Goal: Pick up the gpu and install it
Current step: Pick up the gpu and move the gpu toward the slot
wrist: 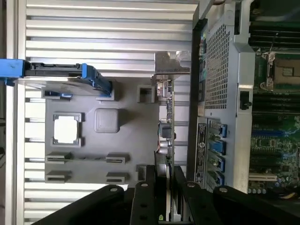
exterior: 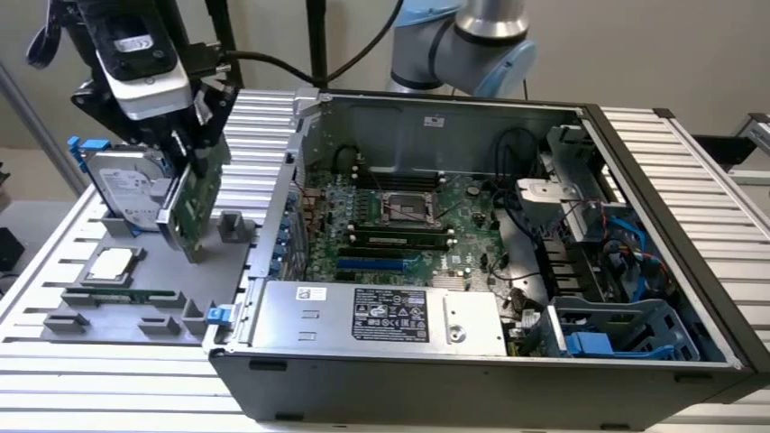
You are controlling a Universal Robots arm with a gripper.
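Tool (wrist: 164, 180) pinches the upright gpu (wrist: 165, 117) over the gray tray (wrist: 126, 140); lifting straight, without tilting, should avoid snagging.

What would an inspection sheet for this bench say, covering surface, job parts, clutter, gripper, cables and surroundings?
Surface: slatted metal table carrying a gray fixture tray.
Job's things: gpu held upright over the tray, beside the open computer case.
Clutter: hard drive in its blue frame and CPU chip, both on the tray.
Gripper: gripper shut on the gpu's edge.
Cables: black cables at the wrist; blue cables inside the case.
Surroundings: robot arm behind the case; plain wall.
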